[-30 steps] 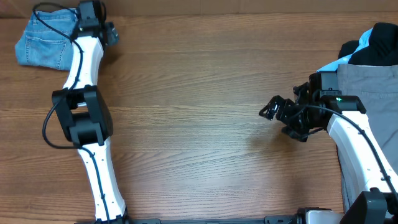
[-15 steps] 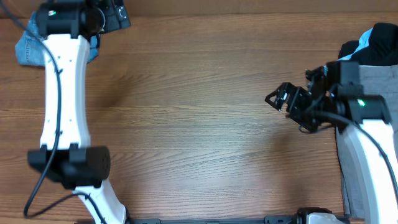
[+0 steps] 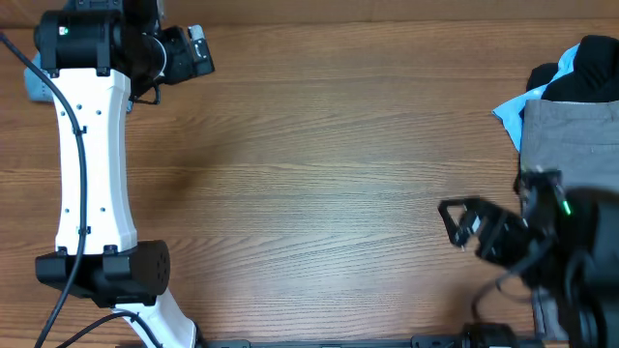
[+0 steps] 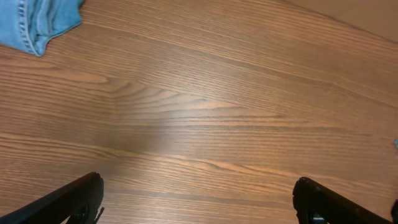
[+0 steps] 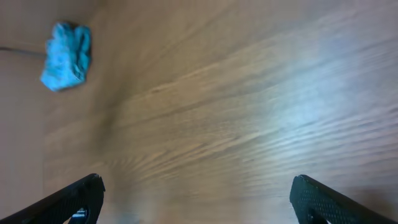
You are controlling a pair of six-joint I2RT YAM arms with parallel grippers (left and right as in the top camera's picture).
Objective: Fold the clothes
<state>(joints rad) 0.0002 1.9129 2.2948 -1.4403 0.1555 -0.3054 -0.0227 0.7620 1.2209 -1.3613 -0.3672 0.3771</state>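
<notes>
Wood-grain table [image 3: 319, 174] underneath; grey trousers [image 3: 571, 135] heaped at right edge with black garment [image 3: 580, 87] and pale blue garment [image 3: 508, 109]; denim jeans [image 4: 37, 17] tucked far left, partly under left arm [image 3: 92, 145]; left gripper [image 3: 200, 53], right gripper [image 3: 459, 220] spread wide, empty; likely snag: several overlapping layers lifted together; no containers.

Soft even light; right wrist view motion-blurred with pale glare.
</notes>
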